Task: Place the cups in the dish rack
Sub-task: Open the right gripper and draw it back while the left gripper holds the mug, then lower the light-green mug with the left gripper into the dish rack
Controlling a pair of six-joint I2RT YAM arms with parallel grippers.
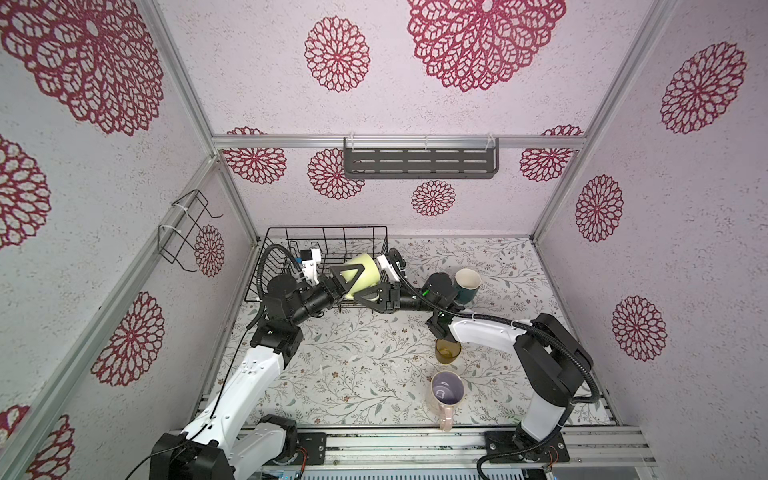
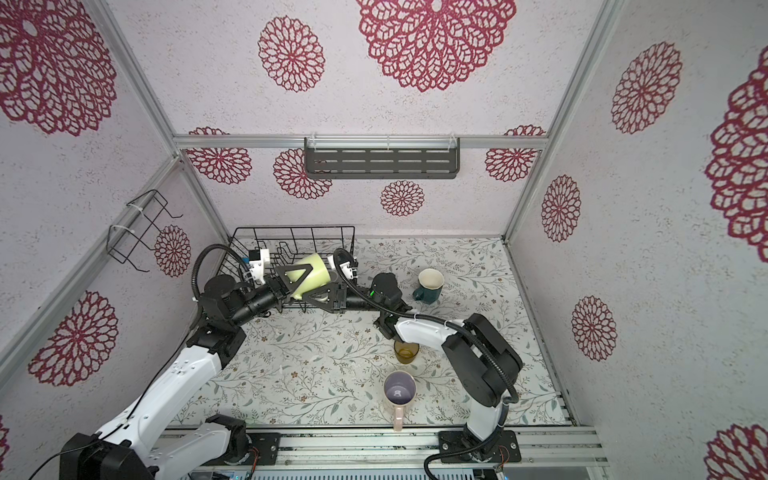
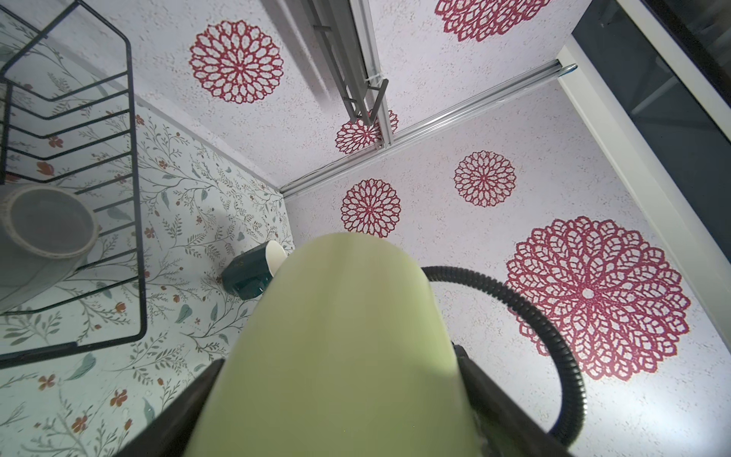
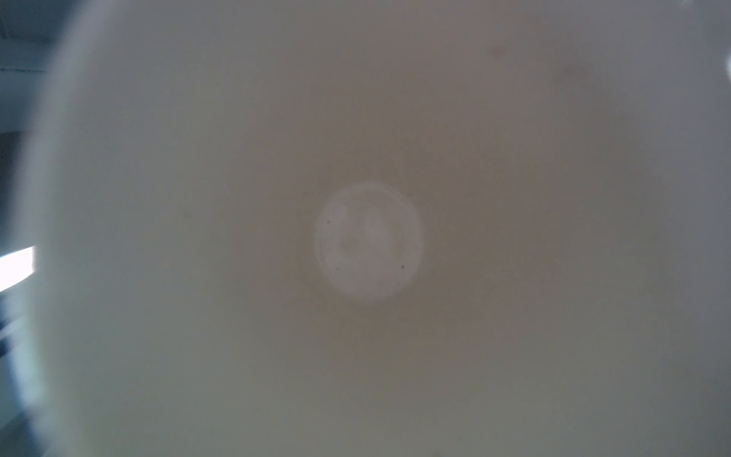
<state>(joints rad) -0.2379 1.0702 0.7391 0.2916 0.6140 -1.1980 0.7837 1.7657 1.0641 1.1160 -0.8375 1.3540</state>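
1. The pale yellow-green mug [image 1: 365,272] has a smooth outside with a soft, almost matt sheen.
2. The dark teal mug [image 1: 468,293] looks like glossy glazed ceramic.
3. The amber glass tumbler [image 1: 448,353] is see-through glass.
4. The pink mug [image 1: 446,390] is glossy inside, with a small reflection.
5. The dish rack [image 1: 332,237] is thin wire with a black coating.
6. The slotted shelf [image 1: 419,163] is matt dark grey metal.
7. The walls [image 1: 266,83] look rough and grainy; the printed table cover [image 1: 353,365] looks smooth and matt.
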